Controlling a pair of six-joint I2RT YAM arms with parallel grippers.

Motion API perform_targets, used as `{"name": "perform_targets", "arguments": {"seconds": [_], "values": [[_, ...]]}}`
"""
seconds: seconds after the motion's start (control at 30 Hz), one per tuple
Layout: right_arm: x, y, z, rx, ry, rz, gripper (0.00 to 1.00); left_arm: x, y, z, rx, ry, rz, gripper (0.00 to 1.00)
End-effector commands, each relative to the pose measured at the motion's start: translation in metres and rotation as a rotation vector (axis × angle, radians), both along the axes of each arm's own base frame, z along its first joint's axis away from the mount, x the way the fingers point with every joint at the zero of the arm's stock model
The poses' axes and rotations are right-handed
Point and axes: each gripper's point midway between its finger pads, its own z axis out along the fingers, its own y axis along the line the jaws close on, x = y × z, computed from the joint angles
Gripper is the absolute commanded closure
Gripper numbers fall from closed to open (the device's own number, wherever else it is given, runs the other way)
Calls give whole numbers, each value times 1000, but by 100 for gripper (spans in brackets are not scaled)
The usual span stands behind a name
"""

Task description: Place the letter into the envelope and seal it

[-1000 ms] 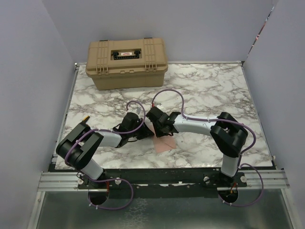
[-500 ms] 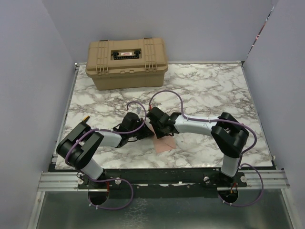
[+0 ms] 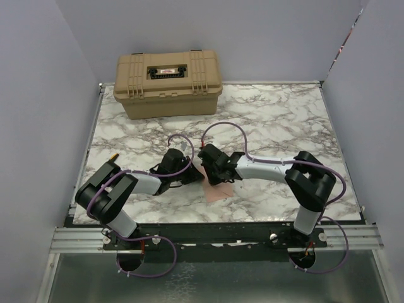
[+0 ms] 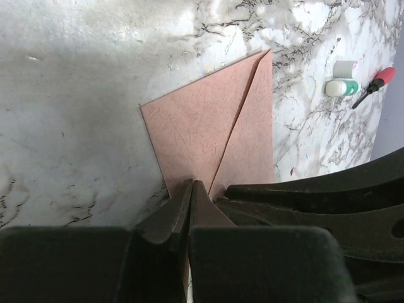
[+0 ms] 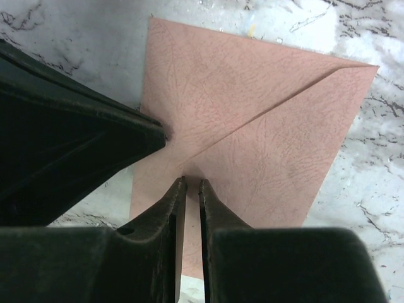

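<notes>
Pinkish-brown envelope (image 5: 284, 158), flap (image 5: 208, 95) folded over, being pressed.
Closed left gripper (image 4: 191, 184), right gripper (image 5: 191, 182) a slit apart; uneven pressure may skid it, reopening the flap.

A tan case (image 3: 168, 84) with ribbed sides, its lid closed and latched and a black recess with a small label on top, stands on the desk (image 3: 278, 120) toward 11 o'clock, near the far edge. The desk is white marble with grey veins, enclosed by pale lilac walls (image 3: 38, 95); a metal rail (image 3: 214, 235) runs along its 6 o'clock side. In the left wrist view, at 2 o'clock, a small white cylinder (image 4: 345, 68) lies just beside a white-and-green cylinder (image 4: 341, 88), with a red-handled tool (image 4: 380, 79) near them
</notes>
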Motion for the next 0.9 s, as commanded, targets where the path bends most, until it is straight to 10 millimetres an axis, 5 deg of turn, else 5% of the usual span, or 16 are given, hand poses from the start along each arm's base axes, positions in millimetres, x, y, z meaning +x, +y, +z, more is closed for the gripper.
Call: {"name": "perform_targets", "arguments": {"seconds": [0.0, 0.27, 0.5, 0.6, 0.73, 0.87], "values": [[-42, -35, -31, -117, 153, 15, 86, -9, 14, -24, 74, 54, 10, 100], [-47, -57, -33, -172, 152, -55, 92, -9, 14, -24, 71, 55, 6, 100], [-50, -69, -16, -177, 143, -150, 95, -10, 14, -26, 76, 57, 3, 100], [-46, -48, 11, -62, 129, -144, 95, -10, 15, -27, 77, 60, 2, 100], [-9, -19, 61, 76, -8, -205, 92, -9, 14, -25, 73, 54, 3, 100], [17, -12, 56, 51, -67, -267, 90, -10, 14, -23, 69, 51, 3, 100]]}}
